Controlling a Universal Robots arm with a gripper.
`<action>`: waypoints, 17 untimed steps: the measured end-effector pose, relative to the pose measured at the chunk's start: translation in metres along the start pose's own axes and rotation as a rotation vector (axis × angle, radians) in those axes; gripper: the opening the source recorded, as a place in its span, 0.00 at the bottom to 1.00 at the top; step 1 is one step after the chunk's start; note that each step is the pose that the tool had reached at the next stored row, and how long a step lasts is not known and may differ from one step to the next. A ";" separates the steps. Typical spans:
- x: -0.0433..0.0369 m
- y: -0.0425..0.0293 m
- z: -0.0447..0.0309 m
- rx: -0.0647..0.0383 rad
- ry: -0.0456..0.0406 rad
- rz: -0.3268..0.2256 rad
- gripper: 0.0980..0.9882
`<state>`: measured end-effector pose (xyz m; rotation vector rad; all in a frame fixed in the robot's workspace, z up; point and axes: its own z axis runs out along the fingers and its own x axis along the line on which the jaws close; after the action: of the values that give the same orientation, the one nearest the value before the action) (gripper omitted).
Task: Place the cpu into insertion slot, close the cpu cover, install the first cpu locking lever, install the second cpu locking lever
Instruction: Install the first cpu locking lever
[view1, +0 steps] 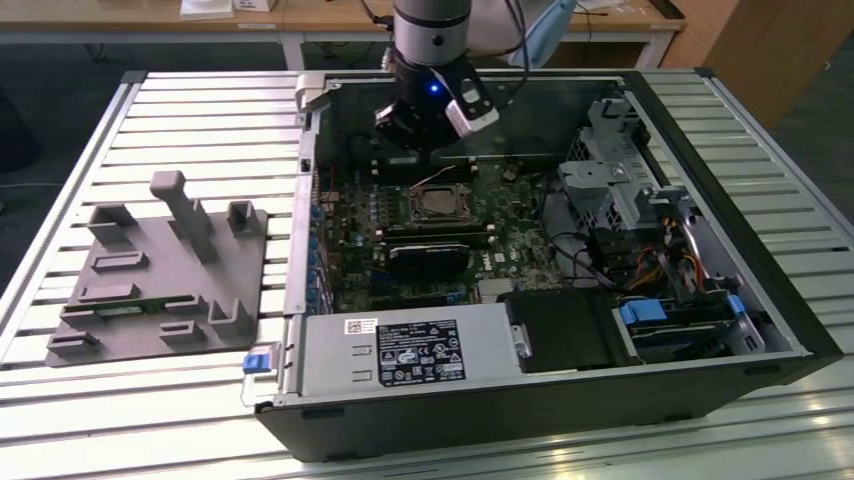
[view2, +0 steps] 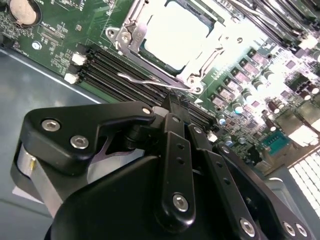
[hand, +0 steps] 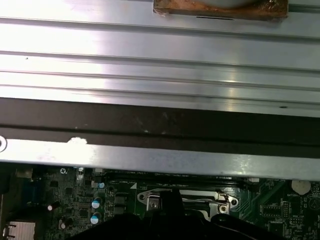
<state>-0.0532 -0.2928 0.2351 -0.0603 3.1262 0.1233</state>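
Motherboard (view1: 441, 240): cpu (view2: 174, 31) in front of gripper (view2: 172, 107)

Cpu (view2: 172, 32): flat square chip, pale silvery top, seated flat in insertion slot (view1: 438, 205) near middle of green board inside open computer case. Cpu cover (view2: 131, 36): thin silvery frame plate lying closed around chip, chip top showing through its window. Thin metal locking lever (view2: 150, 82) runs along one side of socket, just beside black memory slots, its free end raised slightly off board. Second lever cannot be made out.
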 end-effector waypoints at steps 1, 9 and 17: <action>-0.0011 0.0000 0.0006 0.000 0.0000 0.000 0.01; -0.0092 0.0004 0.0055 0.000 0.0000 0.000 0.01; -0.0161 0.0009 0.0098 0.001 0.0000 0.000 0.01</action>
<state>-0.0371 -0.2905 0.2256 -0.0604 3.1262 0.1220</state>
